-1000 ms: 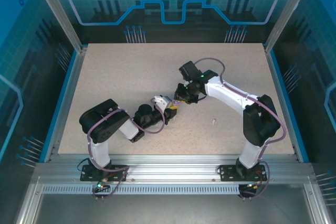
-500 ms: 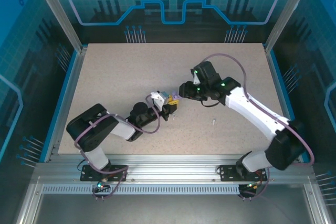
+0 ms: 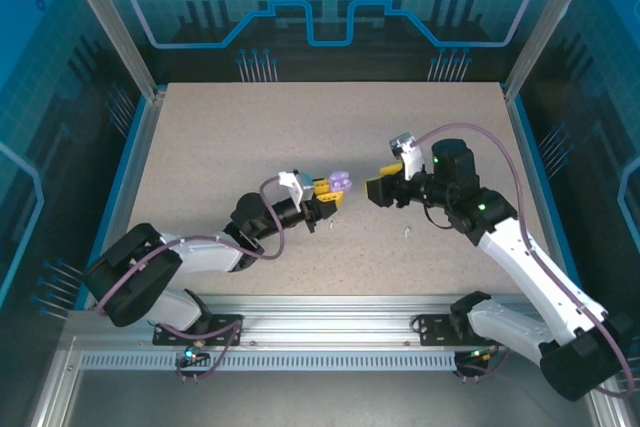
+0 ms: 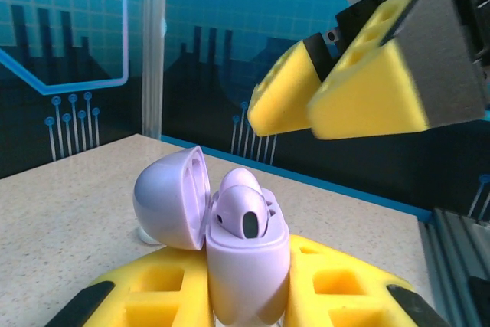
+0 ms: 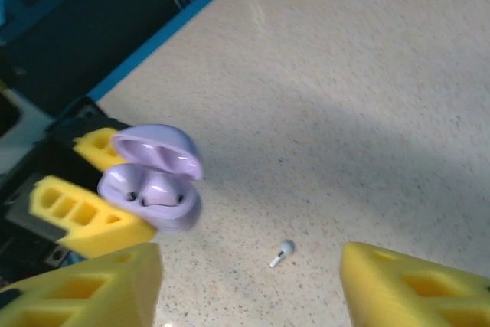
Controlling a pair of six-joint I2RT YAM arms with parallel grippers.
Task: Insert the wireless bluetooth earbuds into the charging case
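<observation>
- Speckled beige tabletop [image 3: 220, 137]: hard and bare, so liable to let a nudged bud skitter.
- Right gripper [image 5: 253, 296]: released, empty, right of tabletop centre.
- Left gripper [image 3: 328, 195]: clenched on open pale purple charging case [image 4: 245, 266] at tabletop centre, purple buds [image 4: 241, 212] seated inside.
- Tiny white earbud [image 5: 281, 252]: loose toward near edge; easily flicked off by a misjudged pinch.

Open pale purple charging case [image 5: 174, 217], two purple earbuds [image 5: 159, 188] seated inside, gripped between the left gripper's [image 5: 126, 186] yellow fingers; a white earbud [image 5: 283, 251] lies loose on the speckled table [image 5: 352, 74], well below the right gripper's [image 5: 253, 296] wide-spread fingers
</observation>
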